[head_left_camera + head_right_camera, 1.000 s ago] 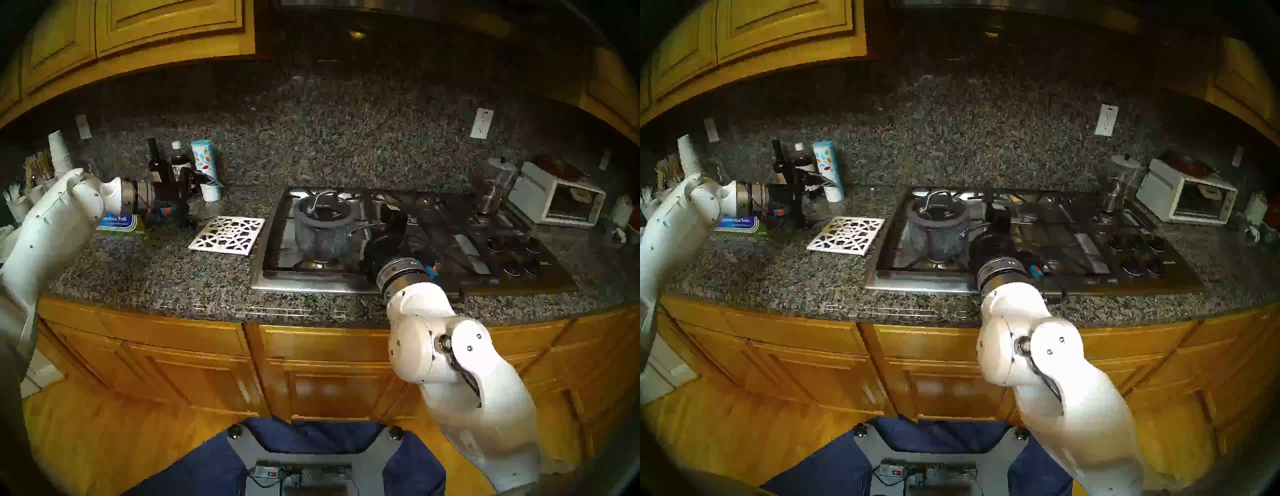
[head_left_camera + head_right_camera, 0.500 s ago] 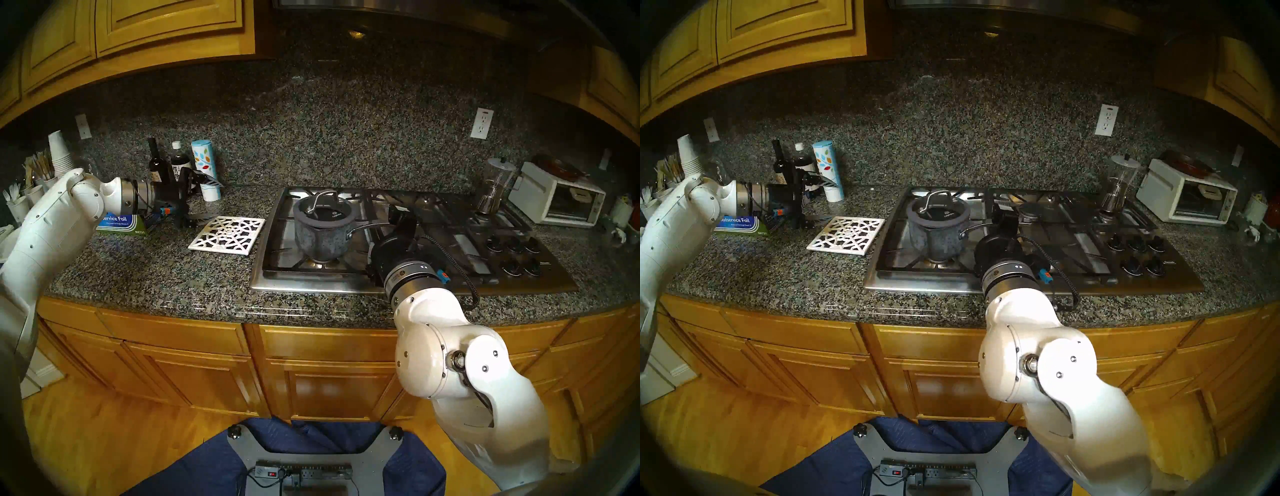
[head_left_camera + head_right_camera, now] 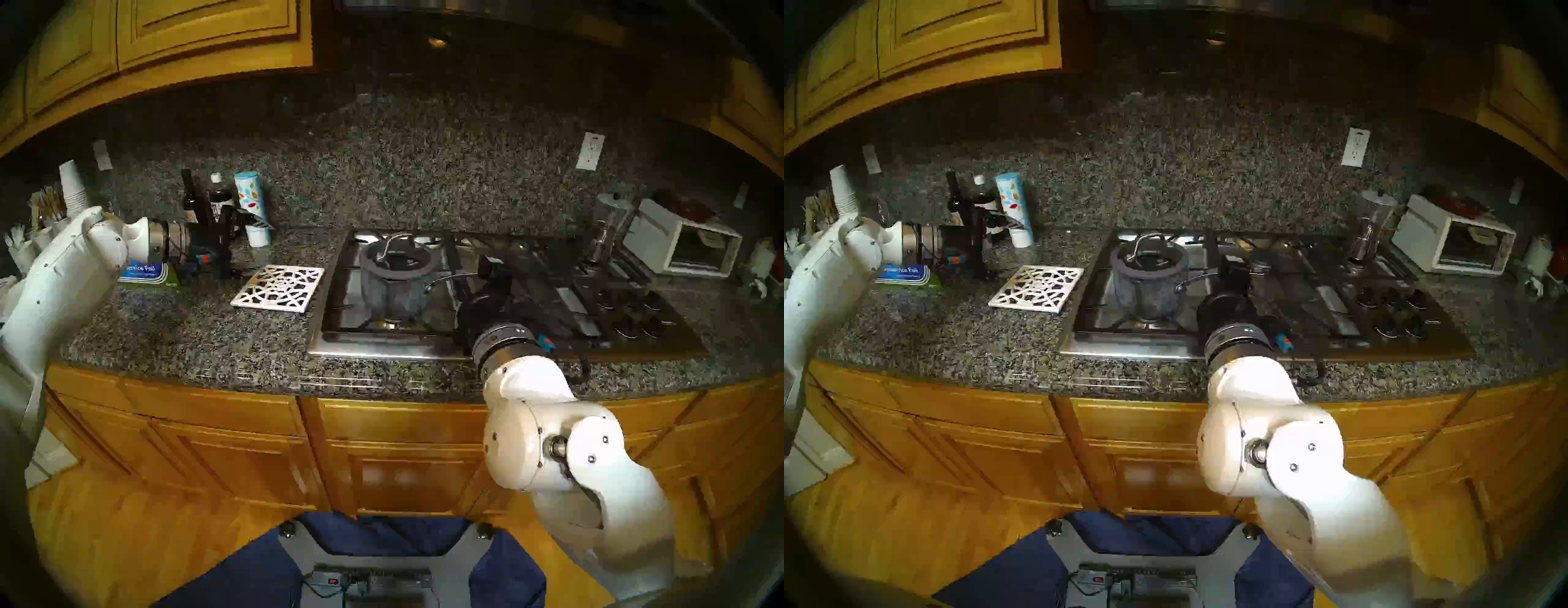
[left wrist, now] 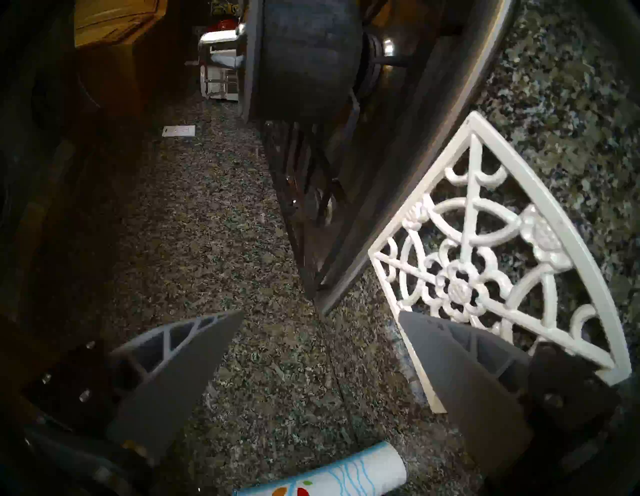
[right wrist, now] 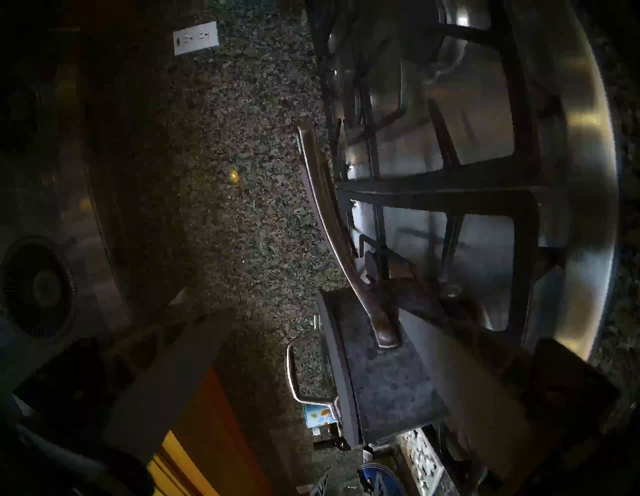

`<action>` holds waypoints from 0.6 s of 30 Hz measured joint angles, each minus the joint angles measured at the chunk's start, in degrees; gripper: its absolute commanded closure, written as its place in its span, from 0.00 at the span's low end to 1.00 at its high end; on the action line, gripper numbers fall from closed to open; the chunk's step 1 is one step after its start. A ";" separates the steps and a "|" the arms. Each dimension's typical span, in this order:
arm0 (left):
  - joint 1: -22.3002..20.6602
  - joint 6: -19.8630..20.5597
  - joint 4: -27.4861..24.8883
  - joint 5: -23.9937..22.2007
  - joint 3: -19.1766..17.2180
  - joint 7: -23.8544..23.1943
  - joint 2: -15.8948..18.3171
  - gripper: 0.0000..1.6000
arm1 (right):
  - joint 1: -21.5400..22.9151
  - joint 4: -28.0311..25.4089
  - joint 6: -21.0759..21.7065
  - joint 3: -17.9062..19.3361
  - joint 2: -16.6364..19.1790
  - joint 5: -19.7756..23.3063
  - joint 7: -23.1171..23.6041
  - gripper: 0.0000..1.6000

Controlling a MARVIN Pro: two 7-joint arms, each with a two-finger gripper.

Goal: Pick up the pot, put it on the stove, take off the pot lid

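I see the pot (image 3: 392,288) standing on the stove (image 3: 572,293), at its left burner, with the lid (image 3: 396,259) on top. My right end effector (image 5: 332,332) is spread open, empty, at the tip of the pot's handle (image 5: 332,225). My left end effector (image 4: 320,318) hangs open over the surface (image 4: 242,363), beside the white trivet (image 4: 502,263).

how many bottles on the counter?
2. A wine bottle and a white-capped dark bottle stand side by side at the backsplash, left of the stove, partly behind the left gripper. More could be hidden behind it.
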 measured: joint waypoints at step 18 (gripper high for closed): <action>-0.21 0.00 0.64 -0.10 -0.06 0.07 -0.38 0.00 | 0.72 -0.06 -0.86 -0.63 0.63 -0.82 -0.69 0.00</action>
